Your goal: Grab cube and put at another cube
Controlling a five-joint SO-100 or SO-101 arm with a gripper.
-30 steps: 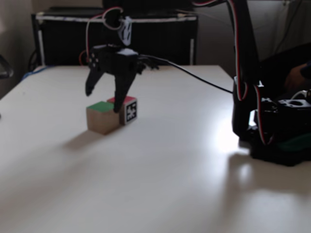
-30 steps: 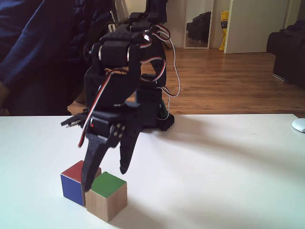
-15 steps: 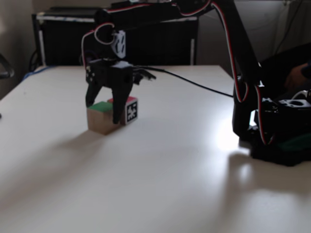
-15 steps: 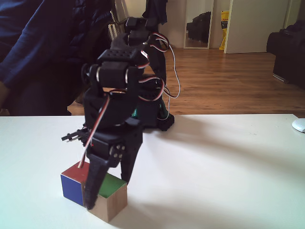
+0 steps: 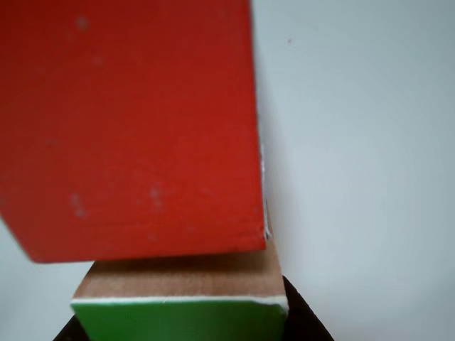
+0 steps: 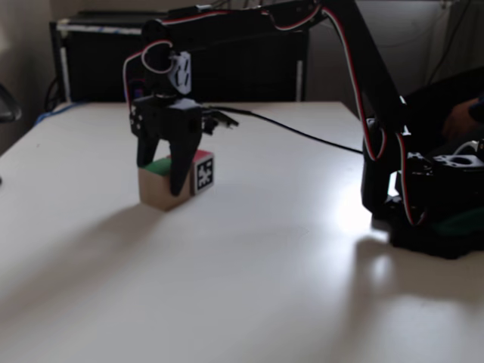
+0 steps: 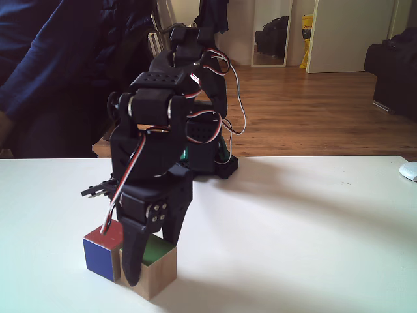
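- Because the cube sits directly under my wrist, green face up and plain wood sides showing, the relation that matters is that it lies between my fingers, not off to one side of them.
- In a fixed view one finger comes down over the cube's near-left edge and the other stands behind it, so the pair straddles the block across its width.
- My fingers are spread and set low around the cube; I cannot tell from these views whether the pads already press its sides, so I judge the hold as not yet made.
- A cube has no long axis, so what counts is squareness: its wood sides seem to run roughly parallel to my fingers, which should let them close flat on two opposite faces.
- Another cube stands touching, or very nearly touching, the green-topped one; its black-and-white marker faces that camera, and its blue face faces the opposite one.
- In the other view the red face sits just beyond the cube's wood edge, with no clear gap between them.
- That tight fit is the risk as I see it: a finger closing right beside the other block could nudge the neighbour.
- Both blocks rest on the pale worktop, well apart from my base.
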